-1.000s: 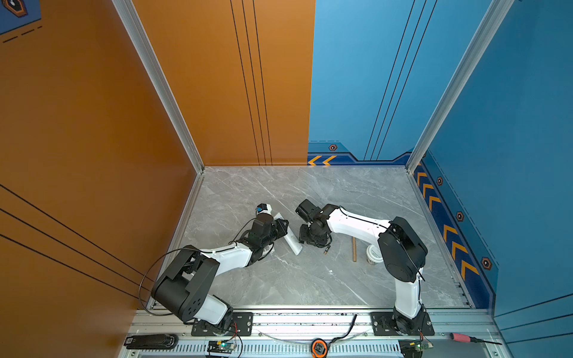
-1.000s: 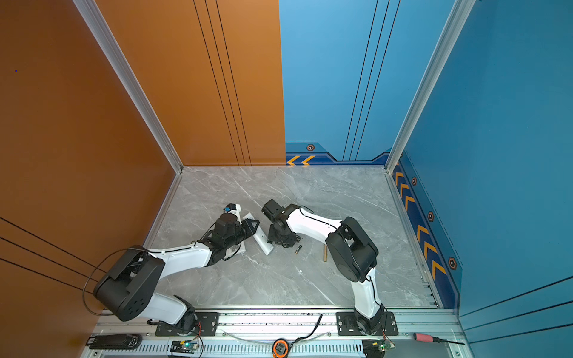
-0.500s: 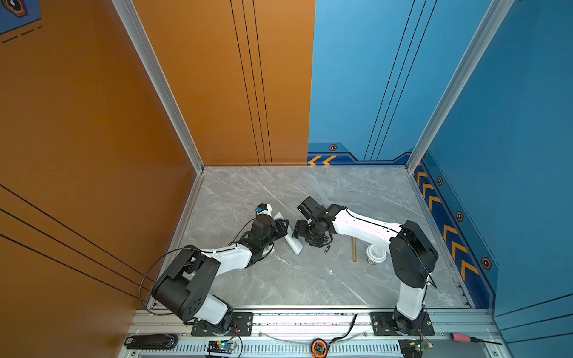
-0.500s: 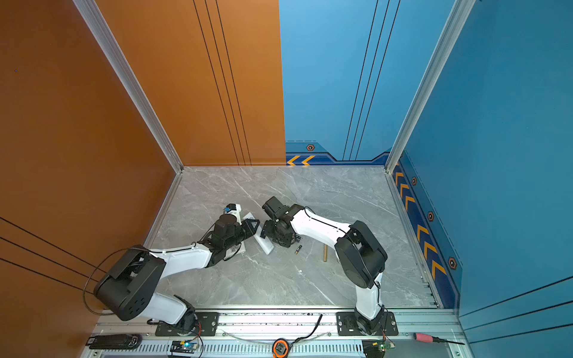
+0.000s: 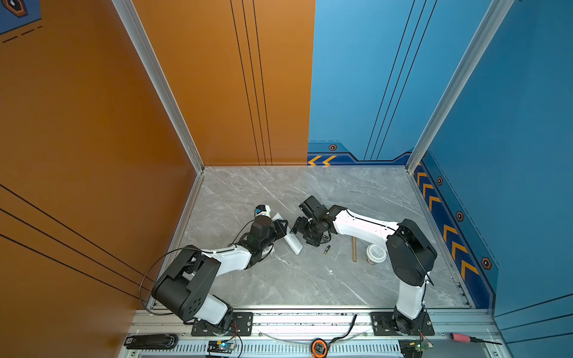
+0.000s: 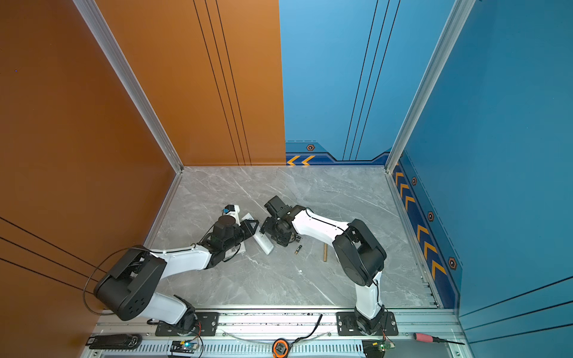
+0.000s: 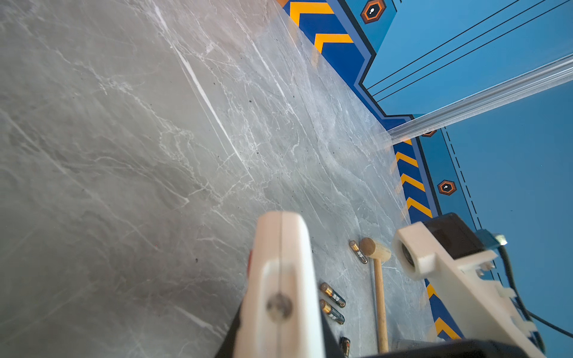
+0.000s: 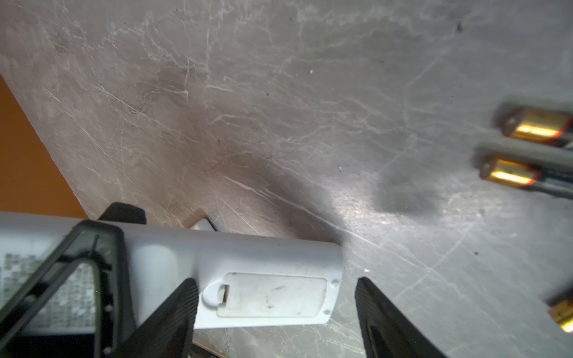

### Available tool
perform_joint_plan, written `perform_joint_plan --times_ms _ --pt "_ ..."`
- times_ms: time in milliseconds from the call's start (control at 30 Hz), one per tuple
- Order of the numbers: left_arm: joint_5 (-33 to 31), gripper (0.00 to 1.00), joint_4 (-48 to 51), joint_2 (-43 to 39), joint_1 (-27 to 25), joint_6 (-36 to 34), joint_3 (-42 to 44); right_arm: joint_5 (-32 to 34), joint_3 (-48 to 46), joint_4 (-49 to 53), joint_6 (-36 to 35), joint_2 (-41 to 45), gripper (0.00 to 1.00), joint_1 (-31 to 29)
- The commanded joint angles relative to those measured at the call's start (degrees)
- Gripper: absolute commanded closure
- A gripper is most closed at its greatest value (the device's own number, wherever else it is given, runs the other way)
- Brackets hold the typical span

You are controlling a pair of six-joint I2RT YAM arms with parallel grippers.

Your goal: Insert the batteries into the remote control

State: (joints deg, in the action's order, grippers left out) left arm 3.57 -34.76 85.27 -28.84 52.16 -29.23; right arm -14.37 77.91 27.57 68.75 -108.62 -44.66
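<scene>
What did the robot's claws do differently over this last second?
The right claw opened wider at the battery-cover end of the remote control, its arm shifting slightly. The left claw kept holding the remote control; the loose battery and mallet stayed put.

Remote control [image 6: 266, 245] held above grey table [image 6: 279, 279], battery [image 6: 298, 249] nearby

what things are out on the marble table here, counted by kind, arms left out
batteries: 4
remote control: 1
wooden mallet: 1
white round tub: 1
white object under the left arm: 1
total: 8
</scene>
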Motion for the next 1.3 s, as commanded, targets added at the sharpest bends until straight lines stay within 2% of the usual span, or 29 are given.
perform_joint_plan --times_ms 0,1267 --pt "1.04 1.0 0.93 1.12 -0.45 -1.63 1.09 -0.05 -0.47 -1.08 1.23 -3.12 0.22 -0.9" --pt "0.57 1.0 -1.87 1.74 -0.21 0.31 2.51 0.13 4.28 7.56 -5.46 -6.71 0.24 -4.79"
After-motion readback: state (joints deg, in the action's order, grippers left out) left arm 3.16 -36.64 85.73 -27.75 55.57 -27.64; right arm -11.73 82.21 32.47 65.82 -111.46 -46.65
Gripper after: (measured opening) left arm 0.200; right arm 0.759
